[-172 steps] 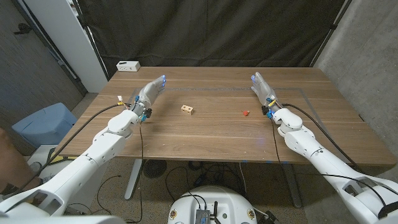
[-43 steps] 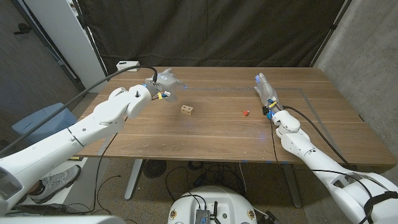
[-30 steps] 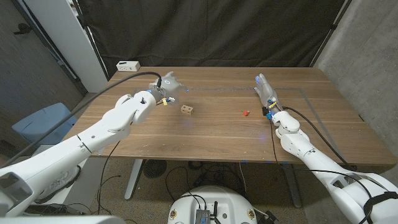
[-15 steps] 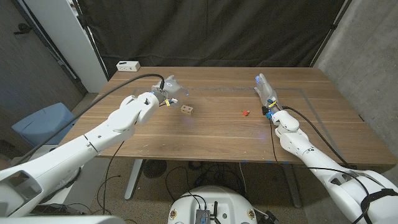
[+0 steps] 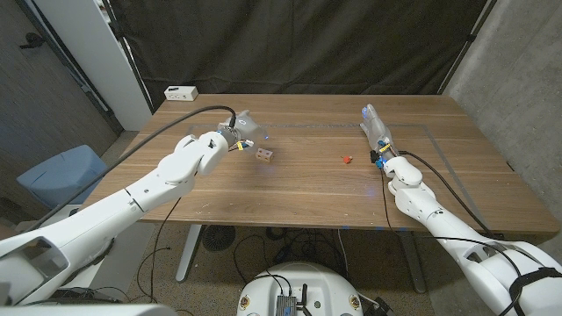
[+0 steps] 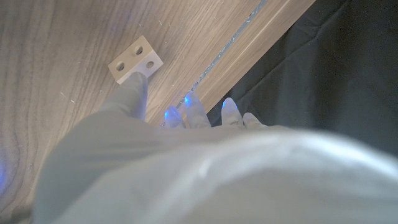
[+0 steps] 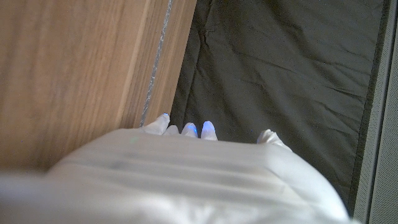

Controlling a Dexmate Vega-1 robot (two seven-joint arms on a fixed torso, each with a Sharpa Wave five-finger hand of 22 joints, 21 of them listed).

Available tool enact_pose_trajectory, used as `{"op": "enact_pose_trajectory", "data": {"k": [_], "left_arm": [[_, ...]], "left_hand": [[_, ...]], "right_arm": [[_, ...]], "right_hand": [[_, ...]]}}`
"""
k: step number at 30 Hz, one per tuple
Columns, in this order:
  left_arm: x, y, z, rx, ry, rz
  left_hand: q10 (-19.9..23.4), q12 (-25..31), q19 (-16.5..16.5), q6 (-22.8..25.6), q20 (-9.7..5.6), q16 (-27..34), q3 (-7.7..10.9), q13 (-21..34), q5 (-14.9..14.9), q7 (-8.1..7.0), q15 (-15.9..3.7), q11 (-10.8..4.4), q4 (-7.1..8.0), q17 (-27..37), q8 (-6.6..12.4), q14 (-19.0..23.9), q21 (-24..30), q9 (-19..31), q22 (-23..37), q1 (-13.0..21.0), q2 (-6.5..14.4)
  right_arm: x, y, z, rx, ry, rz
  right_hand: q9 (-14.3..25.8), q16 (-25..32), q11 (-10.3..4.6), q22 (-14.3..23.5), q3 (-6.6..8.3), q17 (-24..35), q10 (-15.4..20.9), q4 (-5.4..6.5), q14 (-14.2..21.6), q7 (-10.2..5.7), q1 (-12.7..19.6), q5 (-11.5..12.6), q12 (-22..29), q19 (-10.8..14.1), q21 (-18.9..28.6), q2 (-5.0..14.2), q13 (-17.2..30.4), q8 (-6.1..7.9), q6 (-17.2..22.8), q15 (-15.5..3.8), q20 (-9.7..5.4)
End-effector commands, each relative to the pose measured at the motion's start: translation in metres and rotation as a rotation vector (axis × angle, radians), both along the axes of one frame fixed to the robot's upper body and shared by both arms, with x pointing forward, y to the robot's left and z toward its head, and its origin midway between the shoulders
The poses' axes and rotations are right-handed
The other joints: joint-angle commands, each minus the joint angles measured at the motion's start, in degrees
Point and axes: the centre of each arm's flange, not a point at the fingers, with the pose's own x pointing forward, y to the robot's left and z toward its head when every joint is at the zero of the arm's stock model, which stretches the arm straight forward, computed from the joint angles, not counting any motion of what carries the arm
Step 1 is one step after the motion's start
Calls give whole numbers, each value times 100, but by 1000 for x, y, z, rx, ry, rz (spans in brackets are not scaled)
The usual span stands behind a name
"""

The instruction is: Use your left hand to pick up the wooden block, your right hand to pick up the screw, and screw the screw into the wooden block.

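The small wooden block (image 5: 264,155) with round holes lies near the middle of the table. In the left wrist view the wooden block (image 6: 135,60) shows three holes, and one finger of my left hand (image 6: 180,162) reaches right up to its edge. My left hand (image 5: 242,128) hovers just behind and left of the block, fingers spread, holding nothing. The small red screw (image 5: 347,159) lies on the table to the right. My right hand (image 5: 372,125) hovers edge-on above the table just right of the screw, fingers straight, empty. The right wrist view has my right hand (image 7: 186,168) over the table.
A white box (image 5: 181,92) sits at the table's far left corner. A pale strip (image 5: 307,127) runs across the back of the wooden table (image 5: 290,197). A black curtain hangs behind. A blue bin (image 5: 61,175) stands on the floor at the left.
My left arm has swung in from the table's left side toward the middle, bringing the hand close to the block. The right arm, the block and the screw stay in place.
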Motion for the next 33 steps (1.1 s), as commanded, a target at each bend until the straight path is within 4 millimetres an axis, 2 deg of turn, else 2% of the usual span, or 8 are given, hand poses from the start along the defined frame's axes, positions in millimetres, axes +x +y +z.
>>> {"op": "enact_pose_trajectory", "data": {"k": [1, 24, 33], "left_arm": [[8, -5, -6, 3, 20, -1], [19, -10, -21, 5, 49, 4], [24, -12, -24, 19, 55, 29]], "left_hand": [[91, 15, 56, -52, 11, 17, -41, 15, 28, 3, -14, -15, -13, 2, -52, 59, 10, 2, 24, 71, -8], [111, -36, 106, -197, 18, 8, -84, 16, 24, 5, -67, -16, -15, 2, -108, 108, 17, -1, 25, 85, -30], [-86, -165, 154, -530, 21, -36, -176, 21, 27, 16, -18, -19, -7, 5, -171, 64, 16, -4, 26, 46, -119]], "right_arm": [[-1, -1, -3, 7, 4, -7], [-6, -4, -7, 19, 5, -16], [-6, -3, -9, 21, 8, -15]], "right_hand": [[18, 32, 7, 19, 23, 16, 22, -43, -13, -13, -27, -27, 46, -45, 10, -43, 28, 6, -35, 52, 27], [18, 36, 8, 19, 32, 19, 20, -57, -14, -23, -41, -30, 47, -50, 9, -41, 28, 10, -43, 60, 44], [18, 35, 3, 19, 34, 20, 17, -61, -19, -26, -48, -31, 46, -50, 10, -42, 29, 10, -49, 62, 46]]}}
